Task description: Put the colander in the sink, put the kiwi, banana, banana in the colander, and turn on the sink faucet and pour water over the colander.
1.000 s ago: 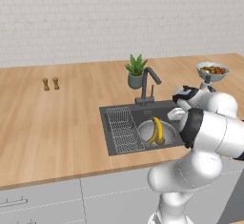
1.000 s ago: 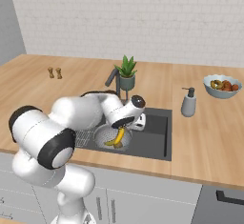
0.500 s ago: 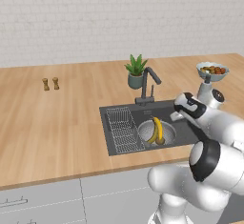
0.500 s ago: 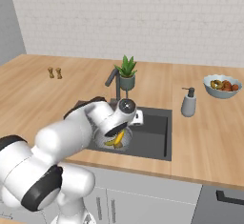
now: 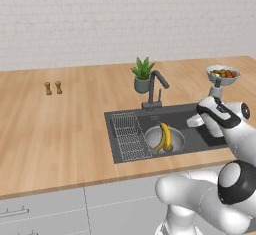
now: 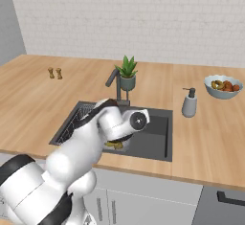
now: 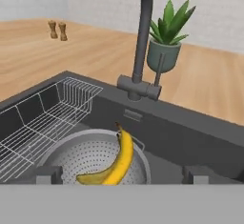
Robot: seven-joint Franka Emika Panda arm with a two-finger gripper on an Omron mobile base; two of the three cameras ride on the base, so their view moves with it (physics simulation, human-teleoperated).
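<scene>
I see the colander [image 7: 90,158] sitting in the sink [image 5: 200,141], just beside the wire rack [image 5: 129,136] at its 9 o'clock. A yellow banana [image 7: 119,161] lies inside it, with a small brown kiwi [image 5: 169,148] touching it. My end effector [image 7: 121,174] hangs released, fingers spread wide, holding nothing, above the sink to the right of the colander. The faucet [image 7: 140,42] stands at 12 o'clock on the desk [image 5: 65,129], a potted plant [image 7: 166,37] beside it.

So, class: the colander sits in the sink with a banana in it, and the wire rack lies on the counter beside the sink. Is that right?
Not quite. The colander does sit in the sink with a banana in it, but the wire rack lies inside the sink beside the colander, not on the counter. The hand view shows this plainly, and the left base view agrees.
</scene>
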